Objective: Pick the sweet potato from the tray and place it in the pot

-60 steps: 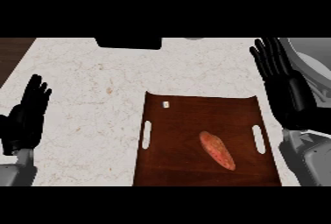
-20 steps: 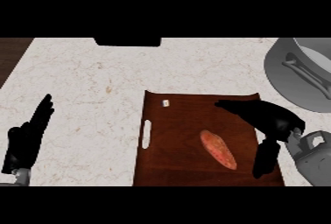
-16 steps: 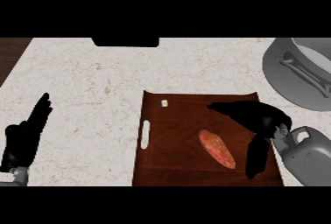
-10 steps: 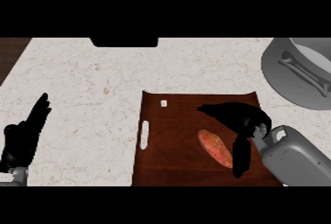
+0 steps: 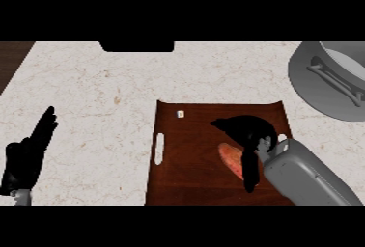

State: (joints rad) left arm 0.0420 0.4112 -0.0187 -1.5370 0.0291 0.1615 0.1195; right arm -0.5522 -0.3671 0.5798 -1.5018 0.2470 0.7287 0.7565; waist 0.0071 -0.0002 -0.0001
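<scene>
Pale marble bench (image 5: pixel 92 96) with a dark wood tray (image 5: pixel 200 188) in the middle. Our sweet potato (image 5: pixel 230 158) lies on the tray's right half, the pot (image 5: pixel 329 82) well off past the tray's upper right corner. Right hand (image 5: pixel 246 132) sits over the potato, fingers curled down beside it, clamped on nothing yet. Left hand (image 5: pixel 28 157) rests open, left of the tray. We'd guess the potato's stiff, light and a bit rolly, so take it across the fat middle.

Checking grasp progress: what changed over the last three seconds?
The right hand came down from the upper right onto the tray, its fingers now partly covering the sweet potato. The sweet potato hasn't moved. The left hand stays open at the left edge.
</scene>
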